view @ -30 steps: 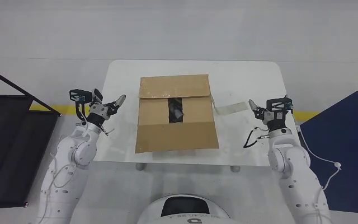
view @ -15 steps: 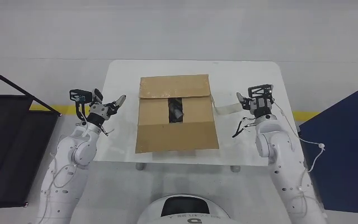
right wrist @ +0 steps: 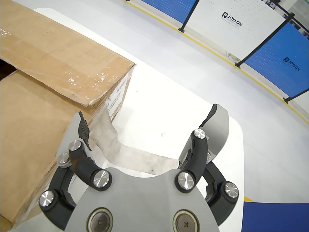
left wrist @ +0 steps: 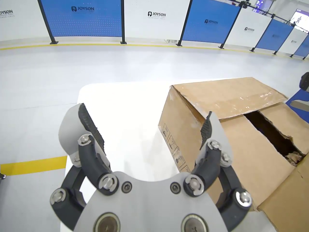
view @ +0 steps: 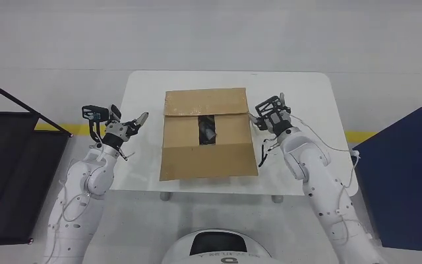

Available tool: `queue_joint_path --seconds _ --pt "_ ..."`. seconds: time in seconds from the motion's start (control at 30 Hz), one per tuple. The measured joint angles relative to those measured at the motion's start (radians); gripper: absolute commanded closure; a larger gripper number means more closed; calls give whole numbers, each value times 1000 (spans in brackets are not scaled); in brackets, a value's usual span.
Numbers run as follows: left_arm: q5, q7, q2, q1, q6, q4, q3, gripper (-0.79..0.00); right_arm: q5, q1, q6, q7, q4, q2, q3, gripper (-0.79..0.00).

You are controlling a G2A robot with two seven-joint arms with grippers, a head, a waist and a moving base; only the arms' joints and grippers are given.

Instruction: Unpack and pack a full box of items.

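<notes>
box (view: 208,135) mid-frame on table (view: 297,92), top flaps parted on a slit, dark item (view: 208,131) showing through.
left gripper (view: 136,121) jaws wide, mid-left of top view, apart from box. right gripper (view: 268,111) jaws wide at box's frame-right edge, over loose tape strip (right wrist: 113,141).

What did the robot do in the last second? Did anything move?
The right gripper swung inward across the white table to the side of the brown cardboard box, open above a loose whitish tape strip. The open left gripper and the box stayed put.
</notes>
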State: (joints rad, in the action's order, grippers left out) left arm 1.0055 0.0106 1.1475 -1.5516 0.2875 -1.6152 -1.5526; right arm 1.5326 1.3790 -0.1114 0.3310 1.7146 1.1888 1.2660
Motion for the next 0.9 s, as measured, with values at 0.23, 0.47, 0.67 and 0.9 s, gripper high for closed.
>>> queue_joint_path --seconds 0.23,0.47,0.67,0.9 --pt "0 0 0 0 0 0 0 -785 13 -37 2 62 -16 10 -41 -785" --pt "0 0 0 0 0 0 0 -785 46 -76 19 148 -33 18 -65 -785" --pt "0 0 0 0 0 0 0 -785 98 -107 81 197 -15 27 -79 -785" --pt "0 0 0 0 0 0 0 -785 53 -244 113 276 -41 50 -102 -785"
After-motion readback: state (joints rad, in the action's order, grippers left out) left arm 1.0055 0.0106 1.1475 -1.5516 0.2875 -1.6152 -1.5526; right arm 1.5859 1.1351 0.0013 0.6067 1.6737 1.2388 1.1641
